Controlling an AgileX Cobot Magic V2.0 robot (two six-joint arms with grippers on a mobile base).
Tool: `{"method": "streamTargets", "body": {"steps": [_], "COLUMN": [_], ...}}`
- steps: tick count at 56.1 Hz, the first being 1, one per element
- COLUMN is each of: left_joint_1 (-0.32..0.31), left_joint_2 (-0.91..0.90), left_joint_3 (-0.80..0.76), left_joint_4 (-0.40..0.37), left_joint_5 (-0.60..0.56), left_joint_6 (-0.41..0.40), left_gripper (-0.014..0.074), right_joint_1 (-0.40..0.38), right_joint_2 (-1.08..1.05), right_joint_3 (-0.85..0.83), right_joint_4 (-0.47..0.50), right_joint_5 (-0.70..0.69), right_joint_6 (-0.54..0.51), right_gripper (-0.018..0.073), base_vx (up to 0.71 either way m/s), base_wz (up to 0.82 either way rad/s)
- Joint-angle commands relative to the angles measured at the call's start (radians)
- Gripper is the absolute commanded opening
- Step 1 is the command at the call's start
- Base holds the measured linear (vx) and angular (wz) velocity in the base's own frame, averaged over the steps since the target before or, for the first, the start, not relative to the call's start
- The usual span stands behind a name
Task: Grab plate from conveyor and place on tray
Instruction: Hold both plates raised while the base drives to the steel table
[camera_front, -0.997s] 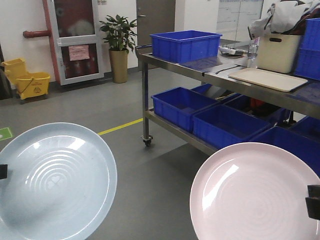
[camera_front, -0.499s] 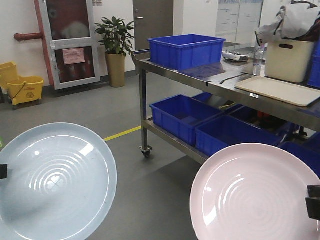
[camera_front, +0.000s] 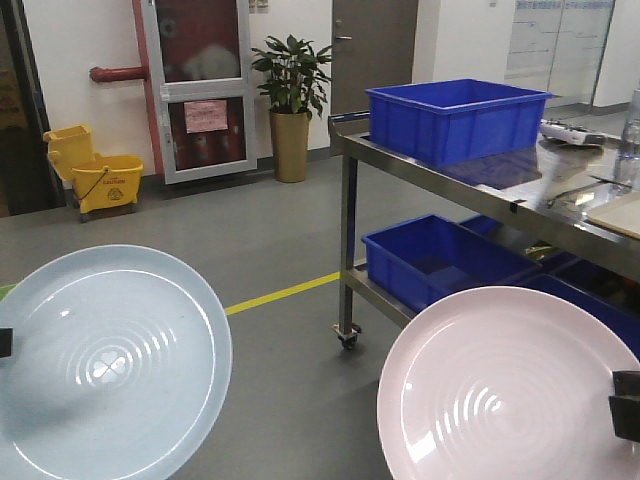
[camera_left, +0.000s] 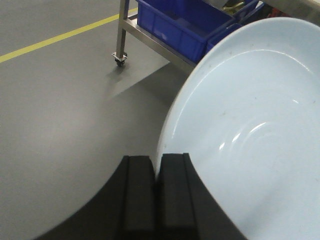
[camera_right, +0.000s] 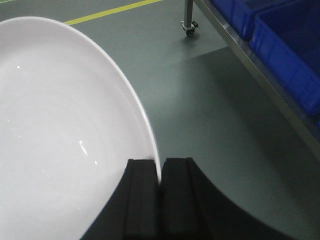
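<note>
Plates clamped in both arms, tray at frame edge

Writing first: I can't read the pink notice (camera_front: 203, 116) on the red-framed glass door (camera_front: 195, 60), it's too small. Same for the dark print on the yellow mop bucket (camera_front: 100, 182).

My left gripper (camera_left: 156, 165) is pinched tight on the rim of the pale blue plate (camera_left: 250, 130), which hangs over the grey floor (camera_left: 60, 100). My right gripper (camera_right: 161, 170) is clenched on the rim of the pink plate (camera_right: 65, 140) the same way. In the front view the blue one sits low left and the pink one low right, well apart.

The tray (camera_front: 622, 214) shows only as a cream sliver at the right edge, lying on the steel table (camera_front: 480, 190). A blue crate (camera_front: 455, 120) stands on the same top, near the table's left end. More blue crates (camera_front: 440, 258) fill the lower shelf, partly hidden by the pink plate. A yellow floor line (camera_front: 285, 292) runs toward the table leg. A potted plant (camera_front: 292, 105) stands by the back wall, beside a grey door (camera_front: 372, 45).
</note>
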Motion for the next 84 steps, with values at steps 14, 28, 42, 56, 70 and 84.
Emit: {"method": "streamTargets", "body": {"steps": [14,28,42,56,70,84], "left_joint_1": [-0.006,-0.006,-0.006,-0.006,-0.006,-0.006], "left_joint_2": [-0.013,-0.013,-0.013,-0.013,-0.013,-0.013], "left_joint_3": [-0.031,-0.031,-0.031,-0.031,-0.031,-0.031], "left_joint_4": [-0.051,-0.051,-0.051,-0.051,-0.051,-0.051], "left_joint_5": [-0.053,-0.053,-0.053,-0.053,-0.053,-0.053], "left_joint_6": [-0.002,-0.002,-0.002,-0.002,-0.002,-0.002], "left_gripper": [0.0003,0.0003,0.0003,0.0003,0.0003,0.0003], "right_joint_1": [-0.006,-0.006,-0.006,-0.006,-0.006,-0.006], "right_joint_2": [-0.01,-0.01,-0.01,-0.01,-0.01,-0.01], "right_joint_3": [-0.026,-0.026,-0.026,-0.026,-0.026,-0.026], "right_joint_4": [-0.006,-0.006,-0.006,-0.006,-0.006,-0.006], "right_joint_5": [-0.076,-0.076,-0.076,-0.077,-0.076,-0.076], "right_joint_6": [-0.005,-0.005,-0.005,-0.005,-0.006,-0.007], "right_gripper": [-0.0009,-0.0009,-0.0009,-0.0009,-0.0009,-0.0009], "base_vx": [0.53,0.54,0.53,0.48,0.43,0.38], "base_wz": [0.07,-0.13,-0.26,-0.39,-0.44,-0.51]}}
